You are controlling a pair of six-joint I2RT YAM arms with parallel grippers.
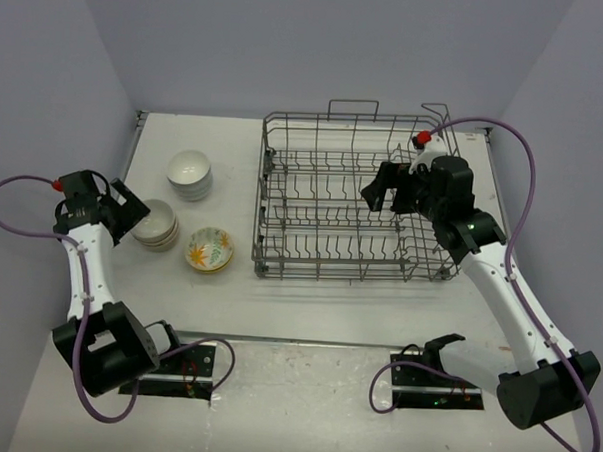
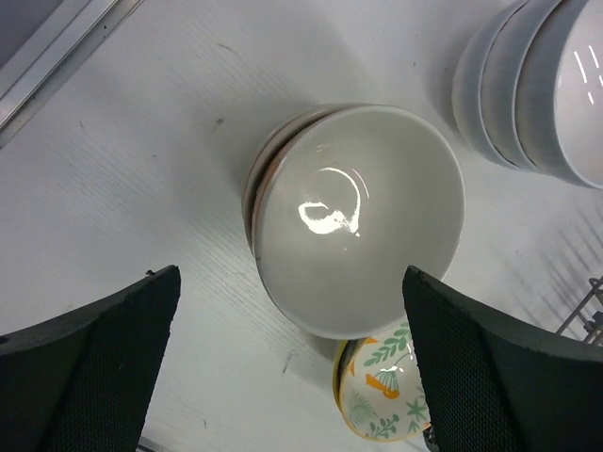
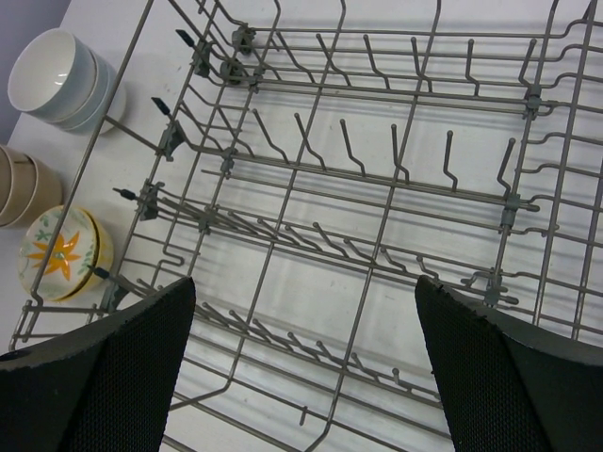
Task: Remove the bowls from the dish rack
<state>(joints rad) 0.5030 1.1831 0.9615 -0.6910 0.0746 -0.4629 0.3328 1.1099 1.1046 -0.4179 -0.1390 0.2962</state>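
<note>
Hovering hands, both wide open and empty.
Left hand point(image 1: 125, 206) over tan bowls point(image 1: 157, 226), right hand point(image 1: 391, 195) over rack point(image 1: 267, 174).

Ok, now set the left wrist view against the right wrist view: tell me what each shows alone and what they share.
Left wrist only: the open left tool over the tan stack, looking into its glossy top bowl, and a metal edge strip. Right wrist only: the open right tool above the dish rack, whose tine rows hold no bowls in view. Both: the tan stack, the white stack and the floral bowls on the table; the left wrist also catches a bit of rack wire.
</note>
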